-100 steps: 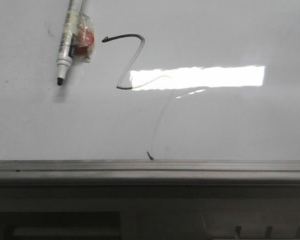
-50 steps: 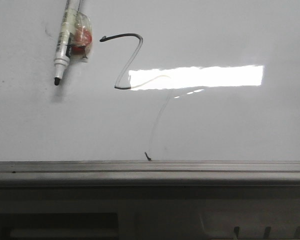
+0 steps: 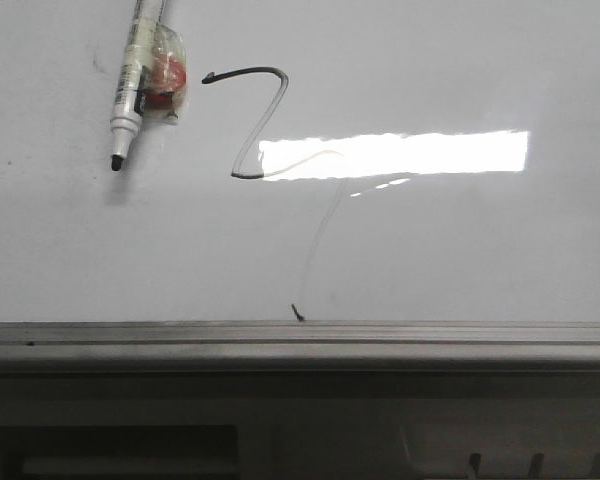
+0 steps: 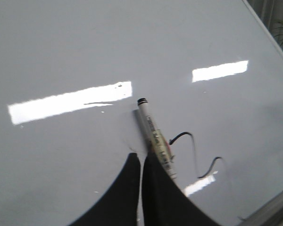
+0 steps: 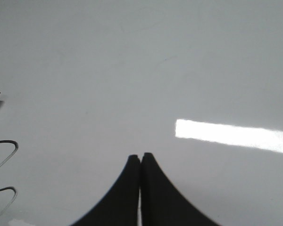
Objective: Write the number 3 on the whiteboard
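Observation:
The whiteboard (image 3: 460,250) fills the front view, with a bright rectangular reflection. The number 3 (image 3: 267,115) is a thin dark stroke with a hooked top, a diagonal, a short base and a faint line trailing down to the ledge; it looks like a 2. A marker (image 3: 130,90) wrapped in clear tape points down, its black tip left of the stroke. In the left wrist view my left gripper (image 4: 140,155) has its jaws together, and the marker (image 4: 151,125) runs along the outside of one finger. My right gripper (image 5: 140,156) is shut and empty over bare board.
A grey metal ledge (image 3: 380,335) runs along the board's near edge. A small dark mark (image 3: 298,312) sits where the trailing line meets it. The stroke also shows in the left wrist view (image 4: 181,135) and at the edge of the right wrist view (image 5: 4,141).
The marker is still where it was a second ago. The stroke is unchanged.

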### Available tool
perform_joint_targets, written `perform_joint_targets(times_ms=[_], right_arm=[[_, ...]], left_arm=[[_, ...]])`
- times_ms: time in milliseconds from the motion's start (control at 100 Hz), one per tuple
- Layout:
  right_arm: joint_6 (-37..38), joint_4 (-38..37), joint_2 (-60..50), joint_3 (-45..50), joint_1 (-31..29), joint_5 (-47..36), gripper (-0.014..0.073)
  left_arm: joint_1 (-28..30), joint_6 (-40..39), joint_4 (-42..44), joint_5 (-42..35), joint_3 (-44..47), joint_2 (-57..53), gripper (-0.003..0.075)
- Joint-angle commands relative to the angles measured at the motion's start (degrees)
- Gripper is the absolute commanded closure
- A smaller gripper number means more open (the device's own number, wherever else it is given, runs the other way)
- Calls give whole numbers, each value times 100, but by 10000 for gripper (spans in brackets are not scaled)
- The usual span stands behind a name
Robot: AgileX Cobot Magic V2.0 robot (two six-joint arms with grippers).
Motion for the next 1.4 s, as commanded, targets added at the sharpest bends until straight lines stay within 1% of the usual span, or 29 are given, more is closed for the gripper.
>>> perform_joint_targets(times_ms=[0, 40, 90, 170, 210, 300, 340, 400, 500, 620, 670, 800, 1390], right_arm=[[7, -28, 45, -147, -25, -310, 641], [7, -28, 45, -147, -25, -310, 641], [7, -28, 45, -147, -25, -310, 641], [7, -28, 45, -147, -25, -310, 641], [7, -28, 45, -147, -25, -310, 641], [7, -28, 45, -147, -25, -310, 641], [7, -28, 45, -147, -25, -310, 641], [7, -28, 45, -147, -25, -310, 641], [7, -28, 45, -147, -25, -310, 641], [7, -28, 45, -147, -25, -310, 641], [7, -28, 45, -147, -25, -310, 641], [7, -28, 45, -147, -25, -321, 641], [7, -28, 45, -147, -25, -321, 641]], left_arm=[[57, 53, 1187, -595, 61, 74, 741], [147, 53, 1623, -592, 220, 74, 741], [318, 53, 1841, -714, 511, 59, 741], [733, -12, 1789, -862, 1014, 11, 741], [962, -122, 1545, -870, 1275, -19, 741], [1640, -112, 397, -870, 1728, -158, 741], [1847, -112, 91, -875, 1861, -235, 741], [2134, -112, -145, -884, 2045, -377, 741], [2410, -122, -339, -914, 2276, -642, 741], [2584, -112, -272, -651, 2459, -901, 741], [2655, -112, -272, -238, 2459, -938, 741], [2781, -122, -337, -247, 2459, -938, 741], [2778, -114, -337, -247, 2459, -938, 741]])
